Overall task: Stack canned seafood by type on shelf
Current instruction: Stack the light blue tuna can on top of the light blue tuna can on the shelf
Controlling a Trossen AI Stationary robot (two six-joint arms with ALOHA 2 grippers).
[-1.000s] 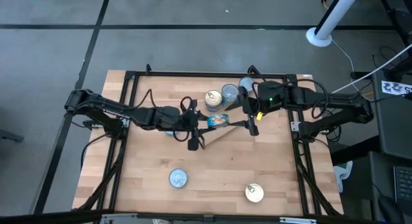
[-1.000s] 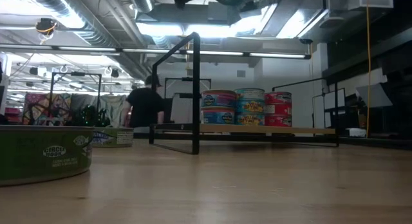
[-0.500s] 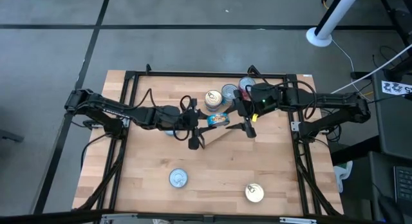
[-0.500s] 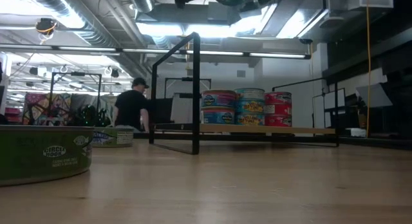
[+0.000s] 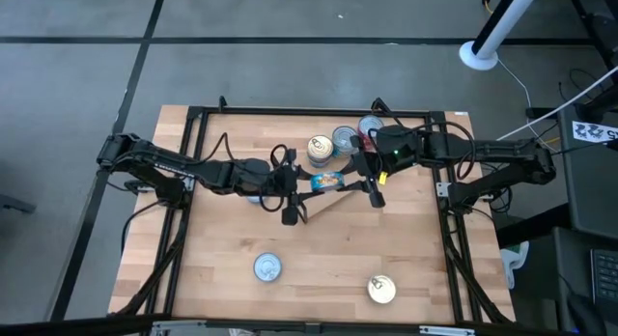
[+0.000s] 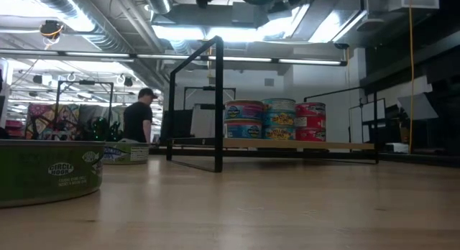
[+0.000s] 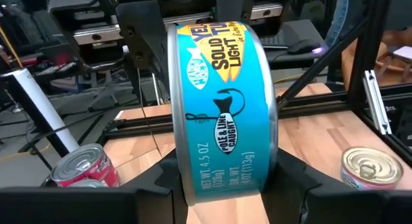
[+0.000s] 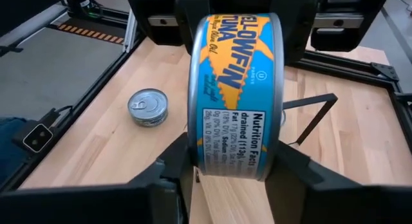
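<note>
A blue tin (image 5: 327, 181) with yellow lettering hangs on edge over the light-wood shelf (image 6: 345, 145), between both arms. My left gripper (image 5: 295, 186) comes at it from the table's left and is shut on it. My right gripper (image 5: 364, 179) comes from the right and is shut on it too. Three short stacks of tins stand on the shelf: blue (image 6: 244, 119), blue and yellow (image 6: 279, 119), and red (image 6: 310, 121). My left gripper pinches the blue tin between its two fingers, one on each flat end, at the tin's lower part (image 7: 222, 185). The fingers lie about level, from the table's left. The tin stands on edge, lifted clear of the shelf board. My right gripper pinches the same tin across its two flat ends, at the side (image 8: 232, 163) opposite the left gripper. Its fingers slant slightly down, from the table's right. The rim faces this gripper, and the tin hangs clear above the shelf board (image 8: 225, 205).
Two loose tins lie lid up on the near part of the table (image 5: 268, 268) (image 5: 382, 290). In the low view a green tin (image 6: 43, 171) stands close at the left. A black frame (image 5: 193, 182) borders the table. A person (image 6: 138, 121) stands in the room behind.
My right gripper has shifted slightly toward the blue tin and shut on it, so both grippers now hold it. The tin and my left gripper have kept still. The person in the room behind has walked toward the left.
</note>
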